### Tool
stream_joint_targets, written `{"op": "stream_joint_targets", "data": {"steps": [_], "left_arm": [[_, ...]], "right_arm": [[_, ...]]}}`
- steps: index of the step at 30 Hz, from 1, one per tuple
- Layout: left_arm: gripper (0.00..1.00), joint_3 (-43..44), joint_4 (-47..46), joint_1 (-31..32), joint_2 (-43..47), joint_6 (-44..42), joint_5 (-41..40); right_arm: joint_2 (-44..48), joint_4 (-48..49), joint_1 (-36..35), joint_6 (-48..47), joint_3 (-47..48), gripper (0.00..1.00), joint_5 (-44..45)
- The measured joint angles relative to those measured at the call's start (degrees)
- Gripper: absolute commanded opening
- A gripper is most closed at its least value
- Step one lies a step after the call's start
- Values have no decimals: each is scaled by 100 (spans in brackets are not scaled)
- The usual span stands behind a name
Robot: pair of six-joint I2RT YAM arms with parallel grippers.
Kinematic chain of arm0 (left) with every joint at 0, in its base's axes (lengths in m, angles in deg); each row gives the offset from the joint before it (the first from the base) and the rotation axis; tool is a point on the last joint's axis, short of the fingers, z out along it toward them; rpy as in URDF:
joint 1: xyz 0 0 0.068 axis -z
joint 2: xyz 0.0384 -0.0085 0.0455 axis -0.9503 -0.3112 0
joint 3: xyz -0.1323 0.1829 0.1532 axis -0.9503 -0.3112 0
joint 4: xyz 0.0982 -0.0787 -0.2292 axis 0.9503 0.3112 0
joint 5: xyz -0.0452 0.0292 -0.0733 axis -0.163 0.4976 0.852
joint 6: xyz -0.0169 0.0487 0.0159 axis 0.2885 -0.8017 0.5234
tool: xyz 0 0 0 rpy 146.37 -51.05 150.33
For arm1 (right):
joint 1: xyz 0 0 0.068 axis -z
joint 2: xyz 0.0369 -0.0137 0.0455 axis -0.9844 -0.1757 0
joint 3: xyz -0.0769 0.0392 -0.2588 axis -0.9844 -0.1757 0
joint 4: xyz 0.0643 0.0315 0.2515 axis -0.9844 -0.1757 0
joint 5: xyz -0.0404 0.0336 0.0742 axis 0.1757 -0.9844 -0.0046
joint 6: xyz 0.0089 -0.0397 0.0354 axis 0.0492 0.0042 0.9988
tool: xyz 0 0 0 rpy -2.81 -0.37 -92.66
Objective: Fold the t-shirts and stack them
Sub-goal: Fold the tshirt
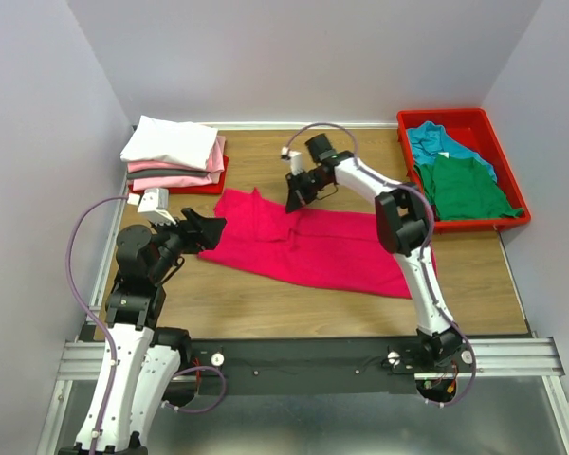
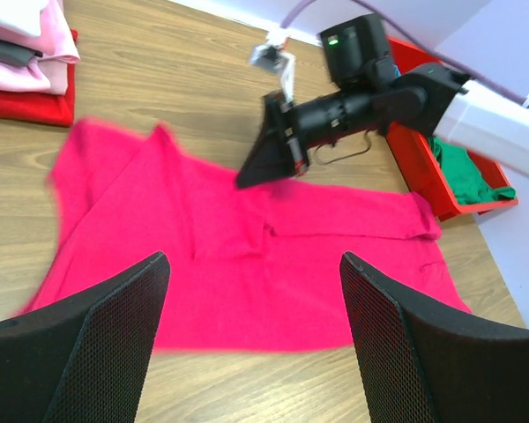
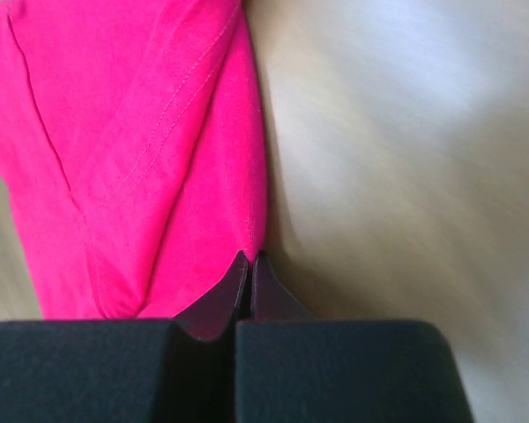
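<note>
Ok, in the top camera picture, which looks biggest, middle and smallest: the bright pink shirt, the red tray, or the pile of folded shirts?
1. bright pink shirt, spread out flat
2. red tray
3. pile of folded shirts
The tray and the pile sit about equally far back, so that comparison seems fair.

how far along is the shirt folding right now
Done: a folded stack sits far left. In hand: the crimson shirt lies spread out, right claw shut on its far edge, left claw open near its left end. To do: the teal shirt and green shirt in the red bin, unfolded.
</note>
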Motion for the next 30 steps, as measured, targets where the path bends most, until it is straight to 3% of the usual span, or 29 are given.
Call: {"op": "stream_joint_targets", "data": {"steps": [6,9,12,17,20,22,30], "left_arm": [[86,-24,-205,0,-149,9,151],[86,-94,-363,0,-249,24,236],[86,-175,-470,0,-369,37,302],[83,-306,-723,0,-656,118,374],[77,-282,-1025,0,-1113,173,413],[72,-186,-1222,0,-1611,190,422],[67,741,-1694,284,-4030,286,68]], "right_arm": [[273,85,1058,173,-348,0,422],[280,275,1432,398,-280,7,817],[138,282,1491,549,118,14,1202],[-433,426,1408,684,1255,16,1611],[-680,511,1375,785,1593,29,1738],[-776,522,1375,804,1685,43,1827],[-417,542,1473,227,1458,87,2072]]}}
